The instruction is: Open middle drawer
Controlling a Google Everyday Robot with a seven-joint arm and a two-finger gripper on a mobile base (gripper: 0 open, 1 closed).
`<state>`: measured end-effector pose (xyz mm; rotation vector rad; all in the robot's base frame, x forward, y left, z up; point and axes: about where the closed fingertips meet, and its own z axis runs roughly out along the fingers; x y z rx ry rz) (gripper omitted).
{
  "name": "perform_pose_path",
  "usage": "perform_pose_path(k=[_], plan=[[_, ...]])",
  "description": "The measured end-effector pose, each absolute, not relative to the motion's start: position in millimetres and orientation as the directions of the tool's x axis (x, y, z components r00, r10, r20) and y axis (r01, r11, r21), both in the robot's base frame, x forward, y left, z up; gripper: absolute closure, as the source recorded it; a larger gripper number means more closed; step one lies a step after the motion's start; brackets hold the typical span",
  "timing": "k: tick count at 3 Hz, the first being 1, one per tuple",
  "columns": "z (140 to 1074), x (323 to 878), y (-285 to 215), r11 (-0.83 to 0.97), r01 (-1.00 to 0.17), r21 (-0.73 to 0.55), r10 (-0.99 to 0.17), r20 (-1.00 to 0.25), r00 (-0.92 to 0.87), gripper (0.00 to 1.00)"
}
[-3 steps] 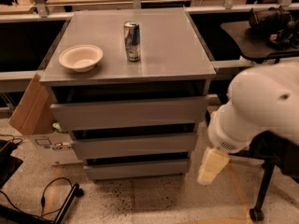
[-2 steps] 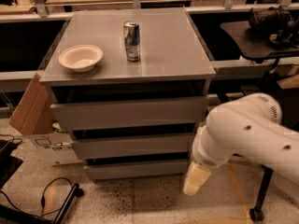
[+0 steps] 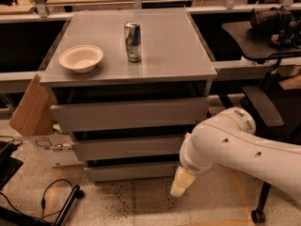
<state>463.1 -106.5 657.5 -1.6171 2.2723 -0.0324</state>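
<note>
Jaws at the tip of the gripper [image 3: 182, 181] point down towards the floor, and whether they are spread or pressed together cannot be told from this view. The gripper hangs low at the cabinet's front right corner, about level with the bottom drawer [image 3: 131, 171] and just beside its right end, below the middle drawer [image 3: 127, 147] and not touching it. The white arm [image 3: 244, 149] reaches in from the right.

The step in hand looks like the approach: no contact has been made, and the middle drawer seems shut, sitting between the top drawer [image 3: 127, 114] and the bottom one. The next move probably calls for lifting the gripper, bringing it in to the dark gap along the panel's upper edge, since no handle shows, and catching that edge before pulling.

The middle drawer's flat grey front faces the camera; its long axis runs left to right, so it should slide out towards the viewer. A bowl [image 3: 81, 58] and a can [image 3: 132, 41] stand on the surface [image 3: 178, 55] above, so a smooth pull seems wise.
</note>
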Motion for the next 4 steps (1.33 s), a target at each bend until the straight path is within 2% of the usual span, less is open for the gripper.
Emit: perform_pose_path(k=[2,4], plan=[[589,523,-88,0.326,-0.920,-0.219,-0.926,-0.269,-0.264,0.00],[521,571,-73,0.228,-0.942,-0.247,-0.962,-0.203,-0.180,0.00]])
